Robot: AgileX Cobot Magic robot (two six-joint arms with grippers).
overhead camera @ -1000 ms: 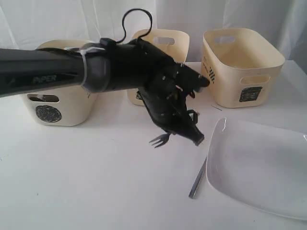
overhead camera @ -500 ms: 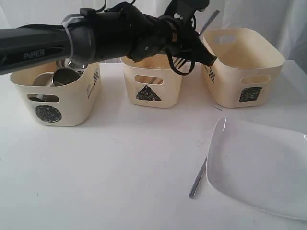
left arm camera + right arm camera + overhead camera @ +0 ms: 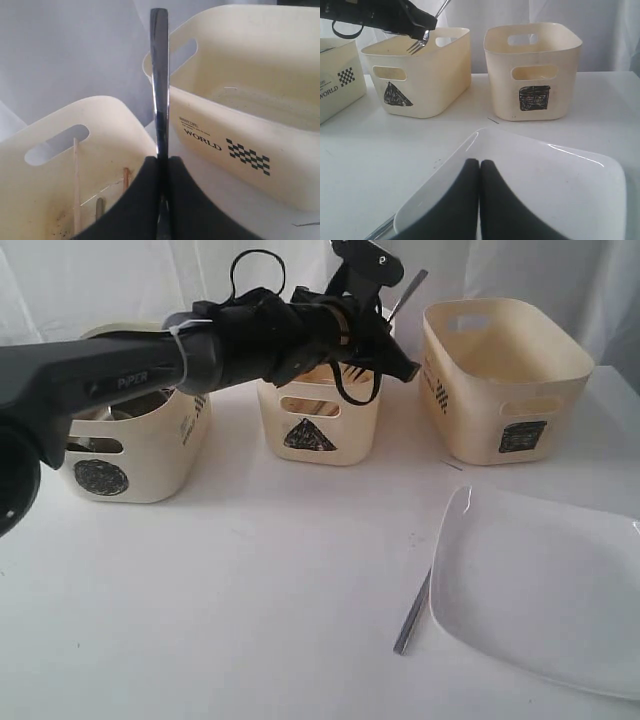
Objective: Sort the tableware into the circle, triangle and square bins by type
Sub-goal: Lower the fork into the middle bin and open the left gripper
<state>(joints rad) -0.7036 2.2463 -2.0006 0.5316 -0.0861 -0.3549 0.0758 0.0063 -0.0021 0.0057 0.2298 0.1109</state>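
My left gripper (image 3: 392, 345) is shut on a metal fork (image 3: 353, 371), held over the triangle bin (image 3: 320, 430) with the tines down and the handle (image 3: 159, 75) pointing up. Wooden chopsticks (image 3: 76, 180) lie inside that bin. The circle bin (image 3: 130, 455) stands to its left, mostly behind my left arm, and the square bin (image 3: 500, 390) to its right. A large white plate (image 3: 545, 585) lies on the table at the front right. My right gripper (image 3: 479, 162) is shut and empty well above the table.
A metal utensil (image 3: 412, 612) lies on the white table beside the plate's left edge. A white curtain hangs behind the bins. My left arm stretches across the circle bin from the left.
My left gripper has lifted the fork from low over the table up to the triangle bin, then shifted slightly left over it. The right gripper has not moved.
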